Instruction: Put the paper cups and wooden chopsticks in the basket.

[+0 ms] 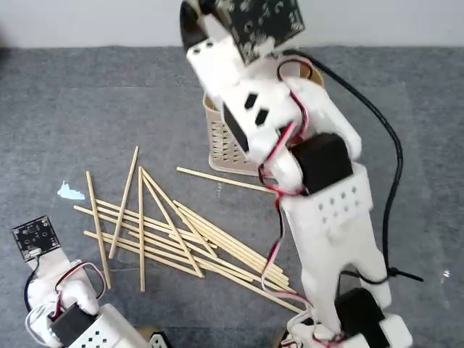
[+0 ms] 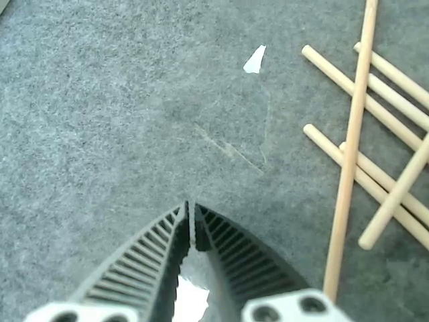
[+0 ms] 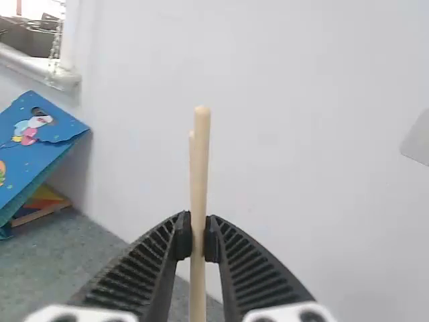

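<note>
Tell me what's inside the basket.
The basket shows its slotted side wall, but the right arm sits over its opening and covers the inside, so the contents cannot be told.

White shells [image 1: 341, 217], black motors [image 1: 322, 163] and red, white and black cables [image 1: 280, 217] are seen; end effector fingers [image 2: 147, 261] are ribbed and grey.

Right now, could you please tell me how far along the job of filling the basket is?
Done: unclear, since an arm hides the inside of the basket. In hand: the right gripper is shut on a wooden chopstick, possibly two. Still to do: a pile of chopsticks lies on the grey mat, a single chopstick beside the basket; the left gripper is shut and empty near the pile.
</note>
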You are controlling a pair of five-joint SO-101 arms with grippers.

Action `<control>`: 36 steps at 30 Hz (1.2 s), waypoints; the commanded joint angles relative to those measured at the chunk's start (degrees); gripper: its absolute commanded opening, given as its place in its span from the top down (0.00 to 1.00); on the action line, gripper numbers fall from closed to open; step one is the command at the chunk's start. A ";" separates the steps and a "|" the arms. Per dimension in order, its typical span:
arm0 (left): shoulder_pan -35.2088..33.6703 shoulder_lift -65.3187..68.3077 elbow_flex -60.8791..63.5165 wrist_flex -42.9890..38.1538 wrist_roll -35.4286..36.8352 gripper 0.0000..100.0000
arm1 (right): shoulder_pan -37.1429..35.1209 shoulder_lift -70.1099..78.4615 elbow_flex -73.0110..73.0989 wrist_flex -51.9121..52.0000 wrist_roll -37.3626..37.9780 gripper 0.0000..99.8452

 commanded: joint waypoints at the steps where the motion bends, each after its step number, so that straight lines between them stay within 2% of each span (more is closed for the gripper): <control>1: 0.44 0.18 -0.40 -0.97 -0.44 0.98 | 3.91 2.95 -2.99 -4.00 -3.08 0.99; 11: 0.44 0.18 -0.40 -0.97 -0.44 0.98 | 5.85 10.95 -2.99 -3.47 -3.87 0.98; 16: 0.44 0.18 -0.40 -0.97 -0.44 0.98 | 5.41 11.38 -3.52 2.86 -3.78 0.87; 20: 0.44 0.18 -0.40 -0.97 -0.44 0.98 | 5.41 9.89 -6.86 8.92 -3.78 0.89; 24: 0.44 0.18 -0.40 -0.97 -0.44 0.98 | 4.00 6.90 -8.26 18.59 -3.78 0.90; 31: 0.44 0.18 -0.40 -0.97 -0.44 0.98 | 1.10 4.18 -8.26 42.42 -3.87 0.90; 36: 0.44 0.18 -0.40 -0.97 -0.44 0.98 | -2.24 4.44 -6.33 54.46 -3.96 0.89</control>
